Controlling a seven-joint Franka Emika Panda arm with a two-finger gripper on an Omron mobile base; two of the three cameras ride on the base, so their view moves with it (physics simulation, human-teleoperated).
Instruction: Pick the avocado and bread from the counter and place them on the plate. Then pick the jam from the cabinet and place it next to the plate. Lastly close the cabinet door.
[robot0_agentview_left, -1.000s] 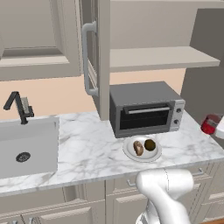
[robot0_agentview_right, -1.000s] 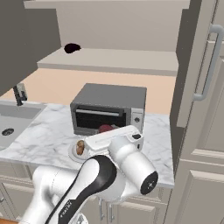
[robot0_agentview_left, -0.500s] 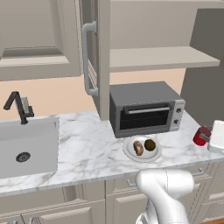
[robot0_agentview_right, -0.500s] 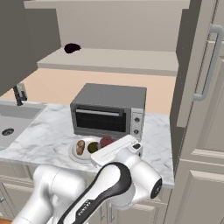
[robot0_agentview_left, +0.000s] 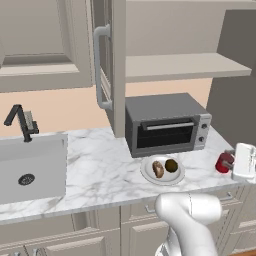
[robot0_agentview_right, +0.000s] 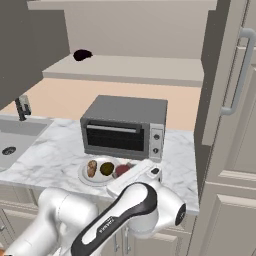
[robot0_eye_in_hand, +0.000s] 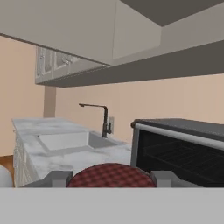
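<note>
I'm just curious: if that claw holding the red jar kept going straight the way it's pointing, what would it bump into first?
Probably the toaster oven, close ahead beside the jam held in the gripper; depth is uncertain, and slightly aside it could reach the faucet instead.

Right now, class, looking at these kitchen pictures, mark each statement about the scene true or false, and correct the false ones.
1. The small red jam jar sits on the cabinet shelf. False: the jaws hold it beside the round white plate.
2. The brown oval bread lies on the plate. True.
3. The dark green avocado lies in the sink. False: on the plate.
4. The tall beige cabinet door stands open. True.
</note>
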